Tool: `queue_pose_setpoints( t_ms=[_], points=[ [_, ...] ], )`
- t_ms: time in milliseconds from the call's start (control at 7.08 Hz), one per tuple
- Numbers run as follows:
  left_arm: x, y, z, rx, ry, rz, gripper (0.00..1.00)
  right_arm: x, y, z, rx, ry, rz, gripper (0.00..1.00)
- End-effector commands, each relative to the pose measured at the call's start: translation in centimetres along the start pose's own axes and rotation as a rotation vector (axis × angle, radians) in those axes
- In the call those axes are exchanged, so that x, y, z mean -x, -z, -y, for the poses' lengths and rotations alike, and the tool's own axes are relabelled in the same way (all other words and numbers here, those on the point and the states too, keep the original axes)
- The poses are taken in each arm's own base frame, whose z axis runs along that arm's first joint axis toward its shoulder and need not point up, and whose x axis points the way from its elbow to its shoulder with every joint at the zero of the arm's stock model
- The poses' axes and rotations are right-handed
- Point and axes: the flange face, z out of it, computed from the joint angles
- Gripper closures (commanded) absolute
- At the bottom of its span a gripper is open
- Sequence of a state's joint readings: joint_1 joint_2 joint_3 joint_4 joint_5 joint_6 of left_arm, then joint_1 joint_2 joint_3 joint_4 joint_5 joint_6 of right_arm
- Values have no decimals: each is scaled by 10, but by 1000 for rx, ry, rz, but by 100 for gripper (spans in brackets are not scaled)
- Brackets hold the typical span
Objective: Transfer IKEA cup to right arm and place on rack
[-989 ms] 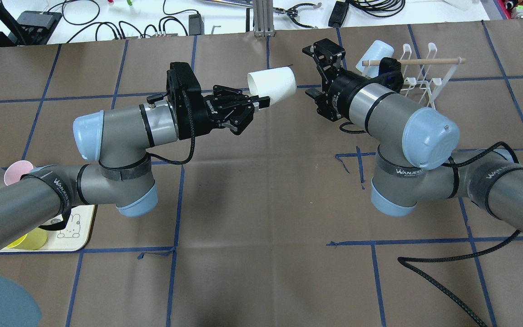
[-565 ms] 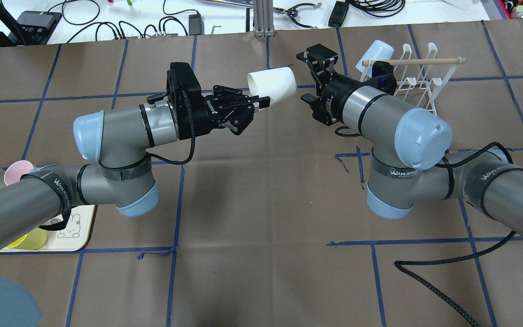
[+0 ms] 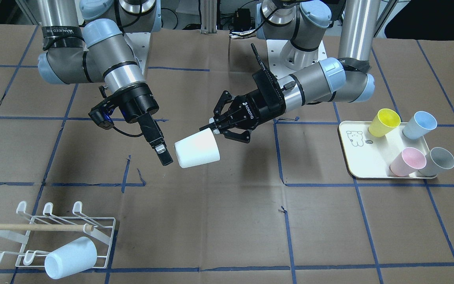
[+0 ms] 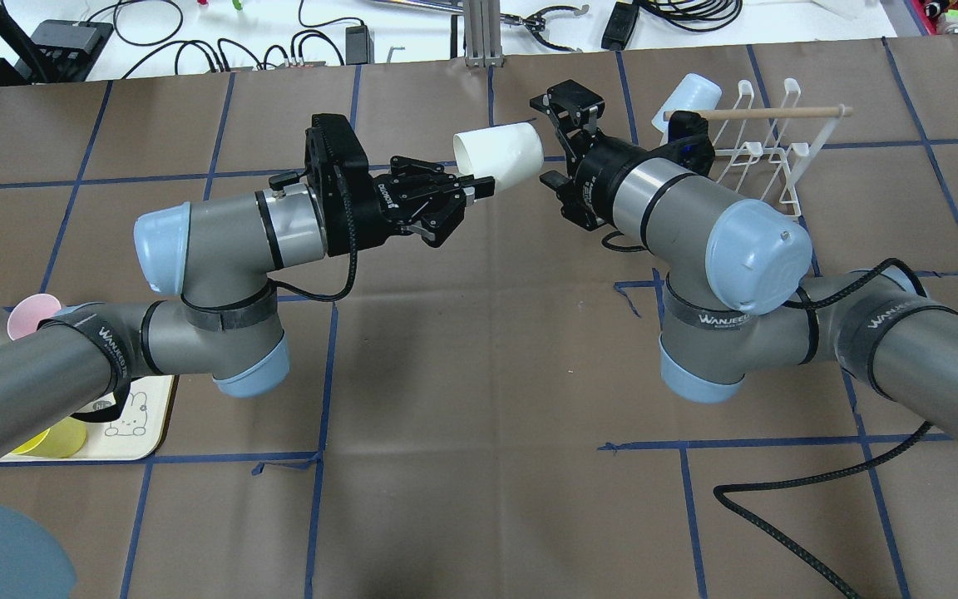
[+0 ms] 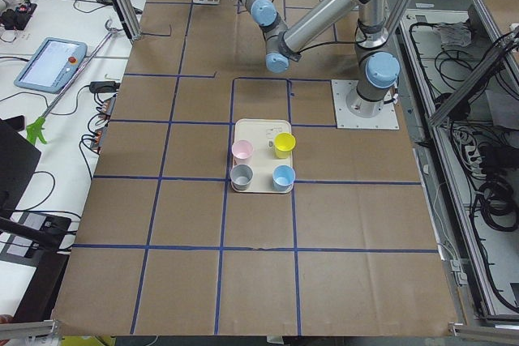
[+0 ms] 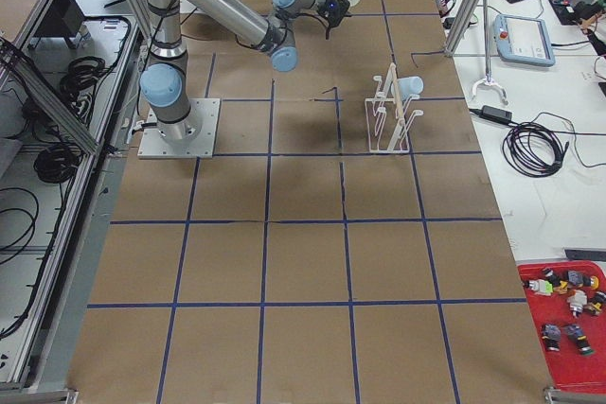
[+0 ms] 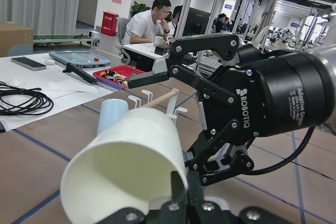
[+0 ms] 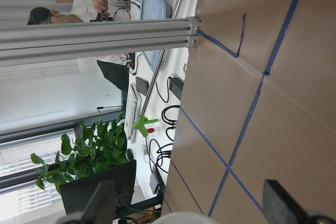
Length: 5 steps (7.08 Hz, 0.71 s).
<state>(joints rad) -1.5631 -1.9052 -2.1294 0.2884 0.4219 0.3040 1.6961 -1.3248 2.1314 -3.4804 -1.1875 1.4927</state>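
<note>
Front-facing view: left gripper (image 3: 220, 127) is pinched on the rim of the white IKEA cup (image 3: 197, 150). The cup is in mid-air, on its side, closed end toward the right gripper (image 3: 164, 157). One flat finger sits just beside the cup's base; contact cannot be told. The rack (image 3: 73, 217) stands well apart near the table edge, with one pale-blue cup (image 3: 71, 256) on it.

Overhead view: right jaws are spread wide, one finger either side of the cup's closed end and not yet around the body.

Right wrist view: two blurred finger ends are far apart, with a white edge low between them.

Judgement: this is the hand-over approach. The cup tapers toward its base, so the right gripper should slide further along and centre itself. It should clamp on the body before the left lets go. Closing at the very end could squeeze the cup out.
</note>
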Motion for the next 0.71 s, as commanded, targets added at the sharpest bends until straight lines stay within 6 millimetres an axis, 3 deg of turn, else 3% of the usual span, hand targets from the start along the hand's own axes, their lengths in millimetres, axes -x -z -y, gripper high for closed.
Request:
queue_pose_setpoints(
  t_ms=[0,565],
  points=[
    [-1,0,0,0,2,0,100,2,-2,-18,24,16,6,0],
    [-1,0,0,1,7,0,100,-1,-4,-30,34,25,-2,0]
  ],
)
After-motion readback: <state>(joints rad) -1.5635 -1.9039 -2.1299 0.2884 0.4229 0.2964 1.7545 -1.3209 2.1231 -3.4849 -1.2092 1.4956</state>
